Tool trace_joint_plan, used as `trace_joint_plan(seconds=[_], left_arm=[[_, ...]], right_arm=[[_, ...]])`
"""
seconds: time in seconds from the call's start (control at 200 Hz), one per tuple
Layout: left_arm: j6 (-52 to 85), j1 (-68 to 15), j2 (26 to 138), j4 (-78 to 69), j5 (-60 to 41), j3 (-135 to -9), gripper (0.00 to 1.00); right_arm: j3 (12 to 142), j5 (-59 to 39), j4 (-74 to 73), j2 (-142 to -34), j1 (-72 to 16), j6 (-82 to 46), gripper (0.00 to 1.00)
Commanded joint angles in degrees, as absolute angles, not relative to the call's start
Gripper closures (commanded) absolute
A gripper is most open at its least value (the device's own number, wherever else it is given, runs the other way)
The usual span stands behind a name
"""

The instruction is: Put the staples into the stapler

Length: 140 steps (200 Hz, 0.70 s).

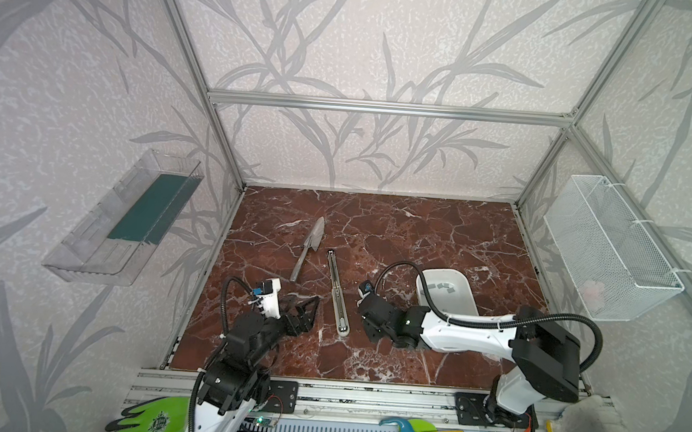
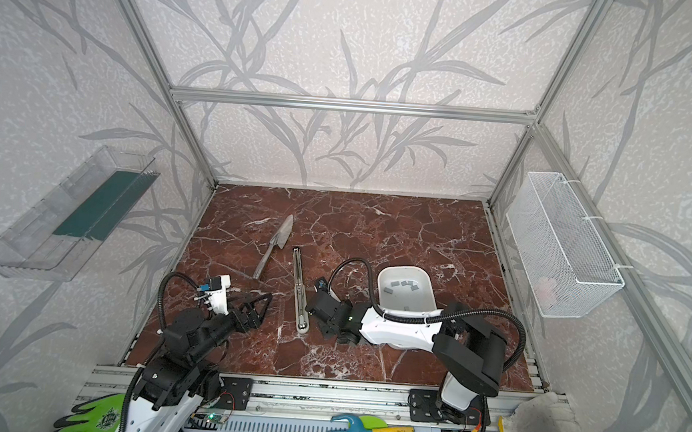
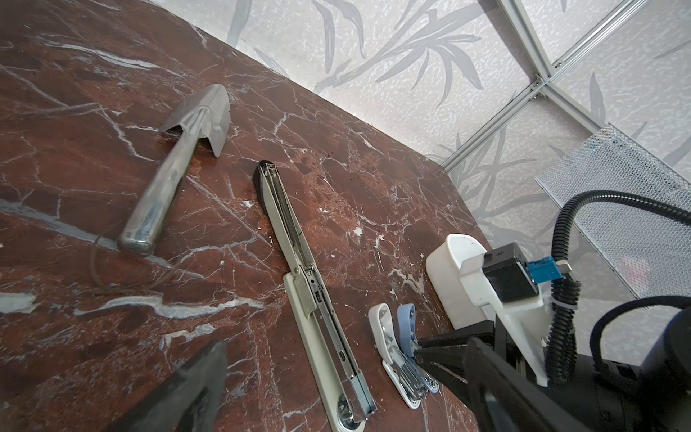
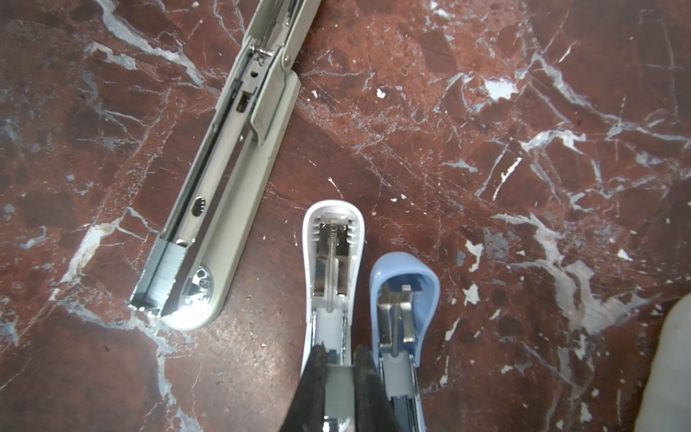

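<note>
Three staplers lie open on the marble top: a long grey stapler (image 1: 337,291) (image 4: 224,175), a small white stapler (image 4: 332,262) (image 3: 389,336) and a small blue stapler (image 4: 404,299) beside it. My right gripper (image 4: 341,359) is shut on a flat grey strip of staples (image 4: 338,381), held over the white stapler's open channel. More staples (image 1: 441,286) (image 2: 404,284) lie in the white tray (image 1: 466,290). My left gripper (image 1: 311,312) (image 3: 346,346) hovers open just left of the long stapler, holding nothing. The small staplers are hidden under the right wrist in both top views.
A metal trowel (image 1: 308,248) (image 3: 179,161) lies behind and left of the long stapler. A wire basket (image 1: 613,248) hangs on the right wall and a clear bin (image 1: 123,218) on the left wall. Gloves and garden tools lie in front of the rail.
</note>
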<state>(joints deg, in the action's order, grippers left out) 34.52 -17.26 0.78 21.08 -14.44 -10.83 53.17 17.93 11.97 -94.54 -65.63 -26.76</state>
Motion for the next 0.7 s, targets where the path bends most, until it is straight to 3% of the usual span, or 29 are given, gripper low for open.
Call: trace_joint_plan(seconds=[0.0,0.695], left_arm=[[34.1,-17.7,0.7,21.6,-13.5,-11.0,0.01],[34.1,-17.7,0.6,21.9,-13.2,-11.1,0.01]], right_arm=[[52.8,18.0,11.7,-93.3,-65.5,-27.1,0.89],[54.0,16.7,11.3,-96.0,-65.4,-27.6,0.90]])
